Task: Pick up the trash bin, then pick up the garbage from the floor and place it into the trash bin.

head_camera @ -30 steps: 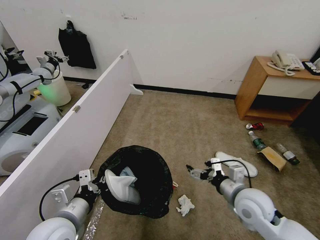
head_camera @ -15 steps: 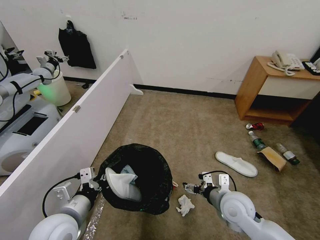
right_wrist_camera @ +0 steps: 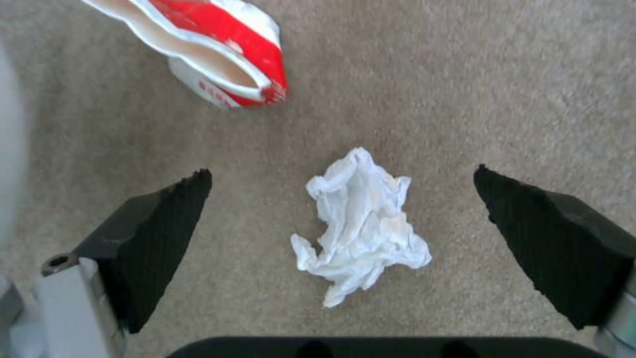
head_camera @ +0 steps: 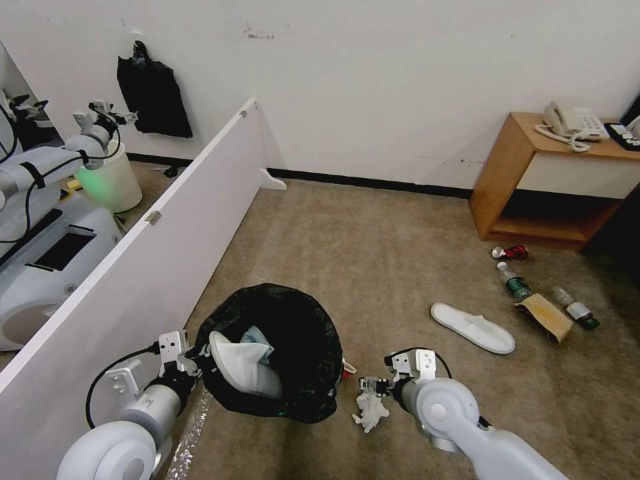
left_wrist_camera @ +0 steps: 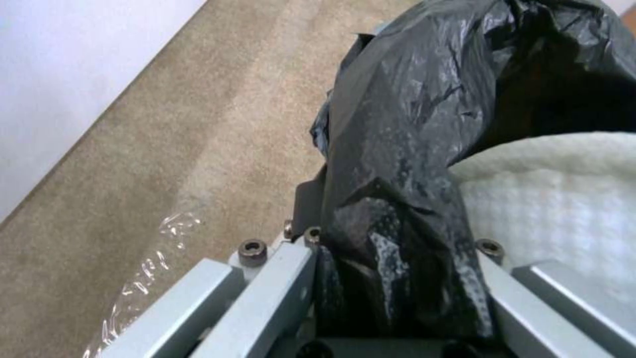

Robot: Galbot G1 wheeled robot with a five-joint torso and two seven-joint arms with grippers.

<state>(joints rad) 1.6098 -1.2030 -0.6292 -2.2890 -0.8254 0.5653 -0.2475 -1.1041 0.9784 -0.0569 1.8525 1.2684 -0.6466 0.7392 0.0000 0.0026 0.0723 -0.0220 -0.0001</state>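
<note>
Left gripper (head_camera: 189, 365): low on the robot's left side, clamped on the bag-covered rim of the trash bin (head_camera: 300, 360). In left wrist view the fingers (left_wrist_camera: 278, 293) press the crinkly black liner from both sides, no gap.
Trash bin: carried by left gripper, tilted, mouth turned toward head cam. Black bag lining is glossy. Below it is carpet (head_camera: 373, 267).
Inside bin: a white slipper (head_camera: 240, 373) leans at the side near the left gripper, w/ a pale blue-grey piece behind it; I cannot tell what that piece is.
Right gripper (head_camera: 371, 387): low over the carpet, just right of the bin, directly above a tissue wad (head_camera: 371, 409). In right wrist view the black pads (right_wrist_camera: 159, 238) stand wide apart, one on each side of the wad (right_wrist_camera: 361, 233), not touching it.
Tissue wad: crumpled, white, lying on carpet betw. the open pads.
Paper carton (right_wrist_camera: 218, 49): crushed, red & white, on carpet near the wad, apart from it; in head view only a small edge shows beside the bin.
Other garbage: second white slipper (head_camera: 472, 327) flat on carpet, well apart to the right. Farther right a brown paper bag (head_camera: 545, 317), two plastic bottles (head_camera: 514, 281), a red can (head_camera: 512, 253), all near the wooden side table (head_camera: 513, 173).
Partition (head_camera: 133, 267): white board standing along the robot's left side.
</note>
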